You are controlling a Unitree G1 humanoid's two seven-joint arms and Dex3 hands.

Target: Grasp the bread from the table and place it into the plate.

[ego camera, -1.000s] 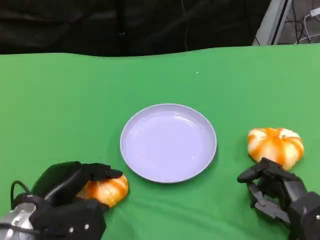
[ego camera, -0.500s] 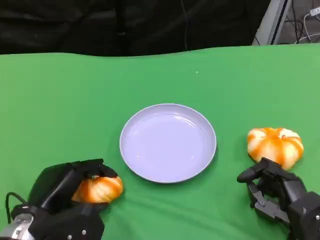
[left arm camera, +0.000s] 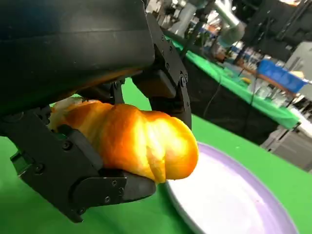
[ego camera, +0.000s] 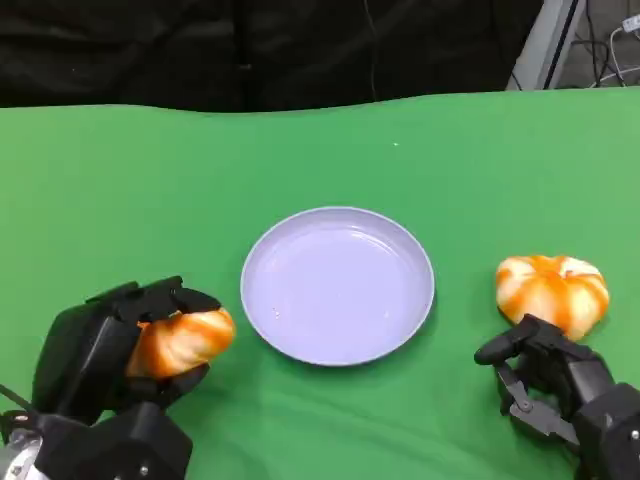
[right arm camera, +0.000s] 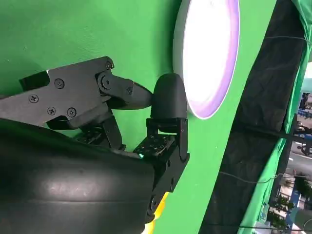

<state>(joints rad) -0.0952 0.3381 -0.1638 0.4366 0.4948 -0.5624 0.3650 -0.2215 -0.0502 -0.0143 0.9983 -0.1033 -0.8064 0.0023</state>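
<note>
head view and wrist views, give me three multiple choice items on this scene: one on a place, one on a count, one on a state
1. Where is the plate?
A. between the two hands
B. at the table's far edge
C. under the right hand

2. How many bread pieces are there?
A. one
B. two
C. four

3. What is the left hand doing?
A. resting flat on the table
B. gripping a bread
C. touching the plate

Answers:
1 A: the plate lies mid-table, a hand to either side.
2 B: the held bread and the bread beyond the right hand.
3 B: fingers wrap the bread.

No legible text, labels or signs anywhere.
</note>
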